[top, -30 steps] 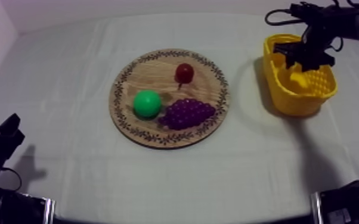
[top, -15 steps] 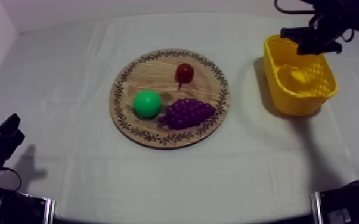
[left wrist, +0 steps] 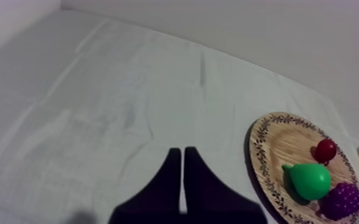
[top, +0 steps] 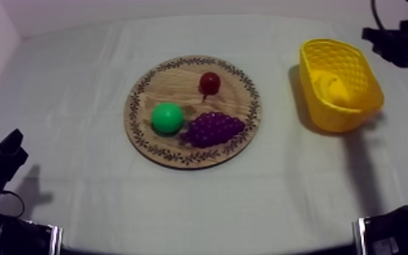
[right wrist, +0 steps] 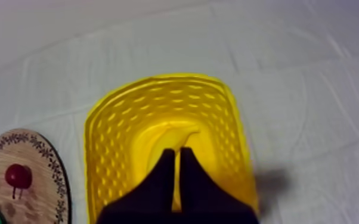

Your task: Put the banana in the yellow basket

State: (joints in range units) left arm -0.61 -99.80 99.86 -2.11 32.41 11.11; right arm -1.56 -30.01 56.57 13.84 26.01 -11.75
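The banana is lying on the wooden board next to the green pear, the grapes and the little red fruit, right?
Not quite. The banana lies inside the yellow basket, not on the wooden board, as the top view shows. The pear, grapes and small red fruit are on the board, as you said.

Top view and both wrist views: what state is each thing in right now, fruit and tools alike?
banana: lying inside the yellow basket, not gripped.
yellow basket: upright, holding the banana.
wooden board: lying flat, carrying three fruits.
pear: resting on the board.
bunch of grapes: resting on the board, beside the pear.
small red fruit: resting on the board.
left tool: shut, empty.
right tool: shut, empty, near the basket.
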